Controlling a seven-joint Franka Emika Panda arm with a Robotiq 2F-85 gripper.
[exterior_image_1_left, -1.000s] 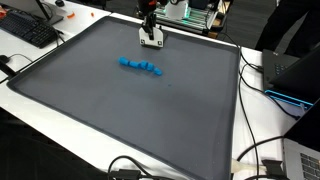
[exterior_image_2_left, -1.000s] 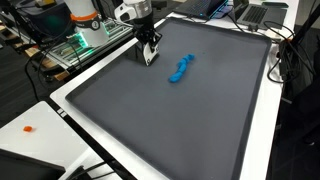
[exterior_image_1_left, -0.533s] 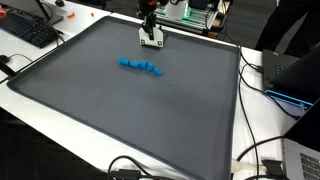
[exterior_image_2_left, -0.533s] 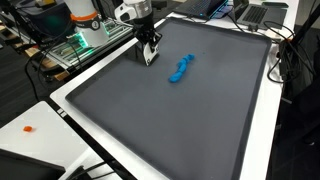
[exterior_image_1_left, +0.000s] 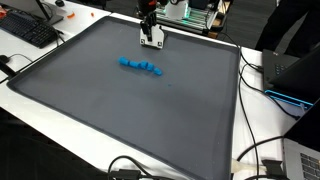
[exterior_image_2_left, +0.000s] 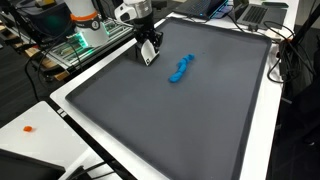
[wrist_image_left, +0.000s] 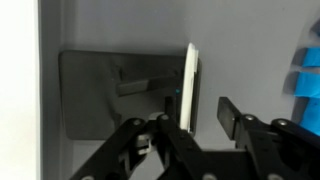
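My gripper (exterior_image_1_left: 150, 40) hangs over the far edge of a large dark grey mat (exterior_image_1_left: 120, 110), also seen in the other exterior view (exterior_image_2_left: 149, 57). In the wrist view its jaws (wrist_image_left: 198, 100) are apart. A thin white flat piece (wrist_image_left: 188, 85) stands on edge right by one finger, clear of the other. It shows as a white patch at the fingertips in both exterior views. I cannot tell whether it rests on the mat. A blue string of small blocks (exterior_image_1_left: 141, 66) lies on the mat (exterior_image_2_left: 190, 120) a short way off; it shows too in the other exterior view (exterior_image_2_left: 180, 70) and the wrist view (wrist_image_left: 308, 85).
The mat lies on a white table. A black keyboard (exterior_image_1_left: 30, 30) sits at one corner, and cables (exterior_image_1_left: 262, 82) and a laptop (exterior_image_1_left: 303, 158) along one side. Lab equipment with a green light (exterior_image_2_left: 72, 45) stands behind the arm. A small orange item (exterior_image_2_left: 28, 128) lies off the mat.
The gripper with the white piece at its tips has opened its jaws. The blue blocks have not moved.
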